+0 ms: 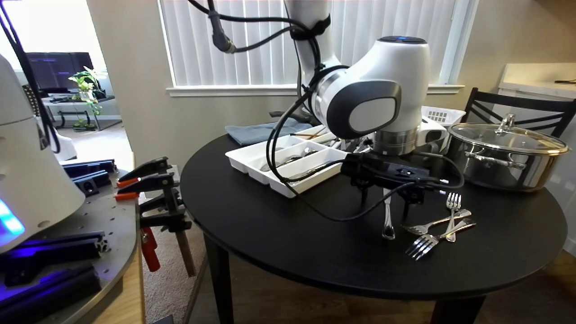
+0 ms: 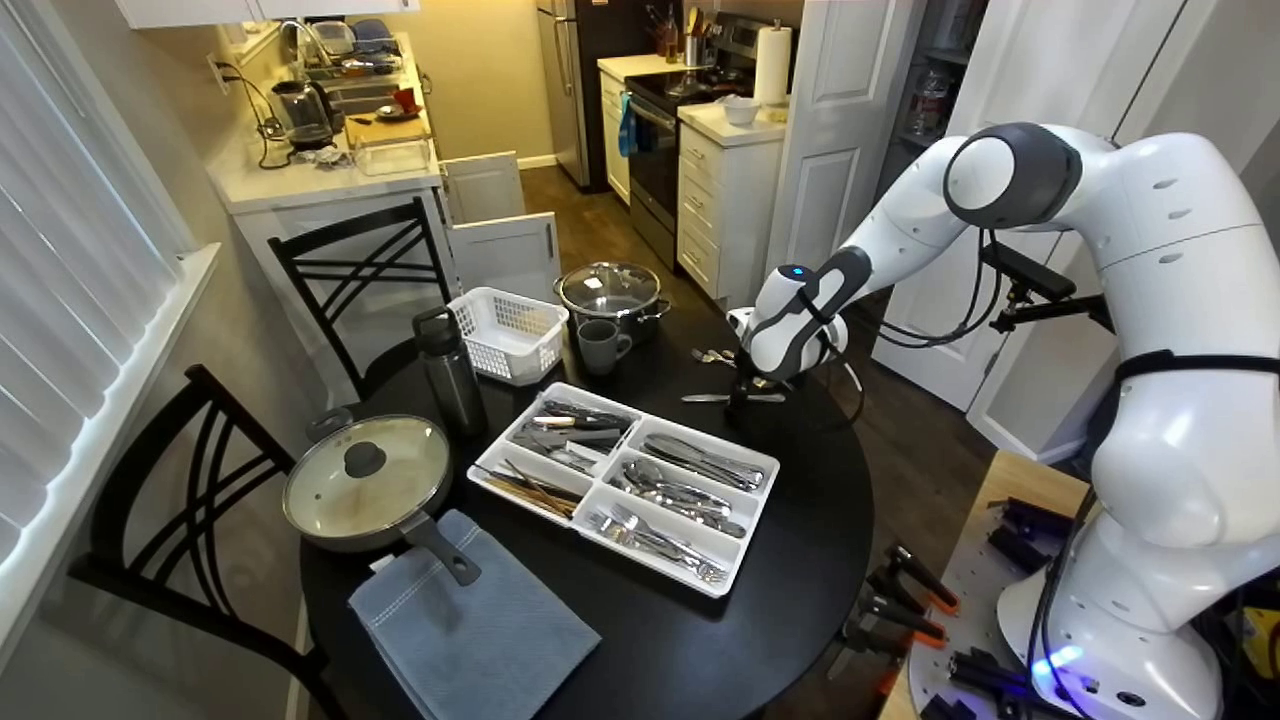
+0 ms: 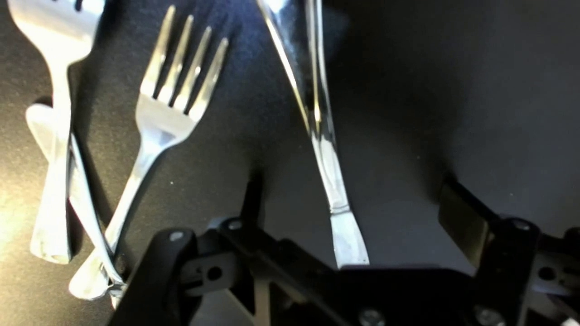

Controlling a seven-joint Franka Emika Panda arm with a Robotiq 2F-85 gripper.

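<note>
Claw (image 3: 352,185) parted above knife (image 3: 333,181), wrist view cropping handle (image 3: 318,108), blade (image 3: 348,240) partly hidden

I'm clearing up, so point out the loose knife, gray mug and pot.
Knife (image 3: 329,160), in the wrist view, on its handle.
Gray mug (image 2: 597,352), in an exterior view, on its body.
Pot (image 1: 501,176), in an exterior view, on its side.

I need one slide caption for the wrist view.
The open gripper frames a knife beside forks on a black table.

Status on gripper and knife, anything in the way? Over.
Gripper open over knife, holding nothing. Knife lying on table. Nearest fork outside the jaws.
</note>
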